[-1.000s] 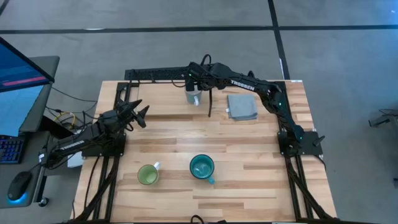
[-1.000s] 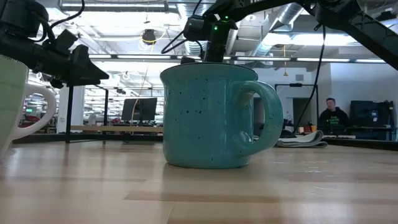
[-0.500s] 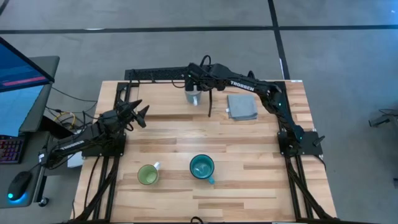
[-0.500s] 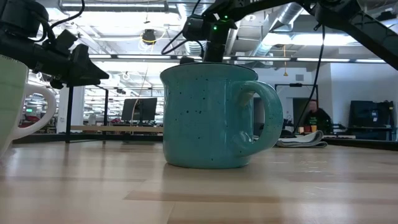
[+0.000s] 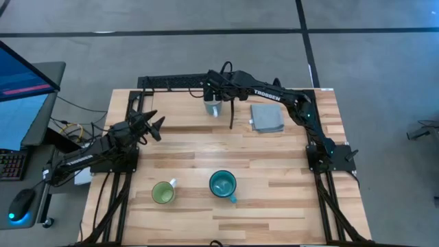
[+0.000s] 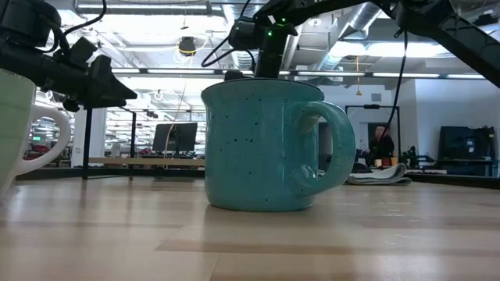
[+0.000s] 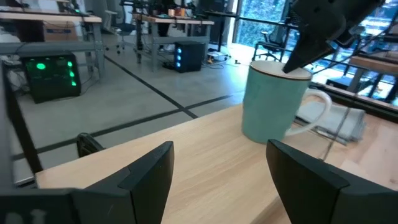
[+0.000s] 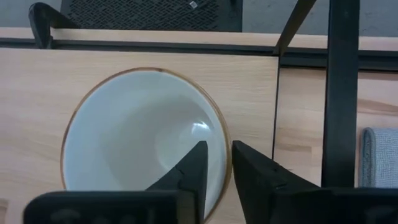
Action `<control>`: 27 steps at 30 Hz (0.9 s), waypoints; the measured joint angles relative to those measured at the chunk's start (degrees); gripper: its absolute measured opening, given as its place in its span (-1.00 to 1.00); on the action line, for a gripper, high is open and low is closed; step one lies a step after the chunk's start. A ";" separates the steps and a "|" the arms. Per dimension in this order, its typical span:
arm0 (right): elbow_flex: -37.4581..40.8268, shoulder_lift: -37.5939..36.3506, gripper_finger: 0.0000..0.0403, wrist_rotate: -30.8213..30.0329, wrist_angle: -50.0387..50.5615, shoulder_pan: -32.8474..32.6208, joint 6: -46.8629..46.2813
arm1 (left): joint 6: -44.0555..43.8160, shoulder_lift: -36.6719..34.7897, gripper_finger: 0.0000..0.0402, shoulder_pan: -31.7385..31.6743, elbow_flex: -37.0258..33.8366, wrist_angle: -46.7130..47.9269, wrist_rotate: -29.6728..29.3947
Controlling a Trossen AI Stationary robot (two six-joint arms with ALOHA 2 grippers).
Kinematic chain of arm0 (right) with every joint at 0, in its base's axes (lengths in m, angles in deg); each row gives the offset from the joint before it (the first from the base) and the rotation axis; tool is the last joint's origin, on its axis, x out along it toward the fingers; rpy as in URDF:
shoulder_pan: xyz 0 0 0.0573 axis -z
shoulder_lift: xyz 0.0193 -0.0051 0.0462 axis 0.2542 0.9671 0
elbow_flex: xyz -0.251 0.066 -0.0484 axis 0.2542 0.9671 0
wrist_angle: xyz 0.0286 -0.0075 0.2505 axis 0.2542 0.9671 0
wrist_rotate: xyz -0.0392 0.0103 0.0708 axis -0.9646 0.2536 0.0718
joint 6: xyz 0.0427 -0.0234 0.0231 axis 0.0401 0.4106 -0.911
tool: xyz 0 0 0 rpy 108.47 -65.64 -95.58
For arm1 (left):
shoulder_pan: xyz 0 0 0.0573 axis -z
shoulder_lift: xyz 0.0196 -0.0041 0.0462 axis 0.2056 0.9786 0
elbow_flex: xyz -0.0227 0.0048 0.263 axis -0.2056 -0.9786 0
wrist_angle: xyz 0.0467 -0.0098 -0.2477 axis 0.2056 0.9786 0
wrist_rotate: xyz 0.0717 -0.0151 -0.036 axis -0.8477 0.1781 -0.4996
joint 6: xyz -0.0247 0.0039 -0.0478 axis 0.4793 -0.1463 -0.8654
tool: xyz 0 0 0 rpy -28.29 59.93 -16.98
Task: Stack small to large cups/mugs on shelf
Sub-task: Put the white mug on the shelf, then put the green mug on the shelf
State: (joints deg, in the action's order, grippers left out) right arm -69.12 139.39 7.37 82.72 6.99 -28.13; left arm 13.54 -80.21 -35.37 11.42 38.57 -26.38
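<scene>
The small light blue-green mug (image 5: 214, 108) stands upright on the light-wood shelf board (image 5: 178, 110) at the table's far side. It also shows in the left wrist view (image 7: 273, 102). My right gripper (image 5: 214, 96) is above it and slightly open at its rim. The light green mug (image 5: 162, 193) and the teal mug (image 5: 223, 184) stand on their bases on the tabletop near the front edge. My left gripper (image 5: 156, 127) is open and empty at the table's left, its fingers (image 7: 149, 171) pointing toward the light blue-green mug. My right gripper straddles the light blue-green mug's rim (image 8: 219, 134) on the side away from the shelf's left end. One finger (image 8: 189, 171) is inside the mug and one (image 8: 255, 171) is outside. The fingers point down from above. The mug is upright, with its bottom on the shelf board (image 7: 205, 143).
A folded grey cloth (image 5: 266, 116) lies right of the shelf. Black upright posts (image 8: 342, 93) and a black frame bar (image 5: 171, 82) stand close to the light blue-green mug. A monitor (image 5: 20, 75) stands beyond the table's left edge. A person (image 6: 383, 144) is in the room behind.
Neither arm nor any mug has visibly moved. The person in the room behind has walked toward the left side of the low view.
</scene>
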 joint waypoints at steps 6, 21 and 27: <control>0.00 0.00 -0.43 0.07 0.03 -0.05 -0.43 | -0.02 0.00 0.23 0.02 0.00 -0.01 1.89; -0.04 -0.04 -0.20 -0.55 -0.63 -0.13 -0.39 | -0.02 0.00 0.23 0.02 -0.02 0.00 2.58; -0.04 -0.05 -0.16 -1.44 -1.06 0.15 0.09 | -0.02 0.00 0.23 0.02 -0.02 0.00 2.60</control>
State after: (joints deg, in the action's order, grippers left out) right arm -69.17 139.34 5.92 81.66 7.14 -28.04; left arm 13.51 -80.21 -35.35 11.40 38.57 -23.77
